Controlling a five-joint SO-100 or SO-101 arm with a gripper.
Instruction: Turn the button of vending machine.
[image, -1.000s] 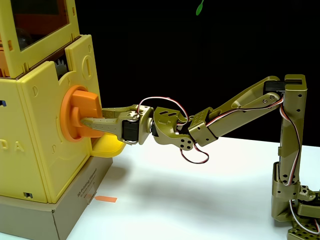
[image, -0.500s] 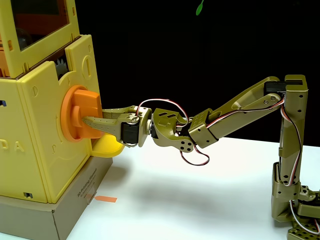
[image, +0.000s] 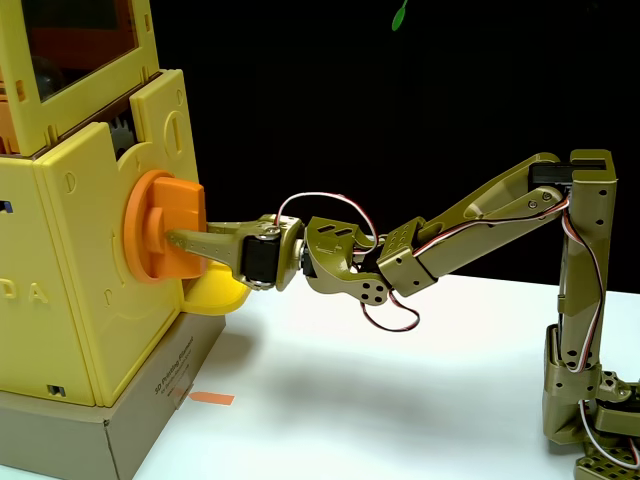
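The vending machine (image: 80, 290) is a big yellow box at the left of the fixed view, with an orange-tinted window at its top. On its side face sits the button (image: 150, 215), an orange disc with a thick flat bar standing nearly upright. My olive gripper (image: 178, 240) reaches in horizontally from the right and is shut on that bar. One finger (image: 195, 240) lies across the bar's near face; the other is hidden behind it.
A yellow scoop tray (image: 215, 292) juts out just below the button, under my gripper. The machine stands on a grey cardboard base (image: 135, 430), with an orange tape strip (image: 212, 398) on the white table beside it. My arm's base (image: 585, 400) stands at the right.
My wrist has rolled with the bar held, and the button's bar has turned from a tilt towards upright. The arm's reach has barely changed.
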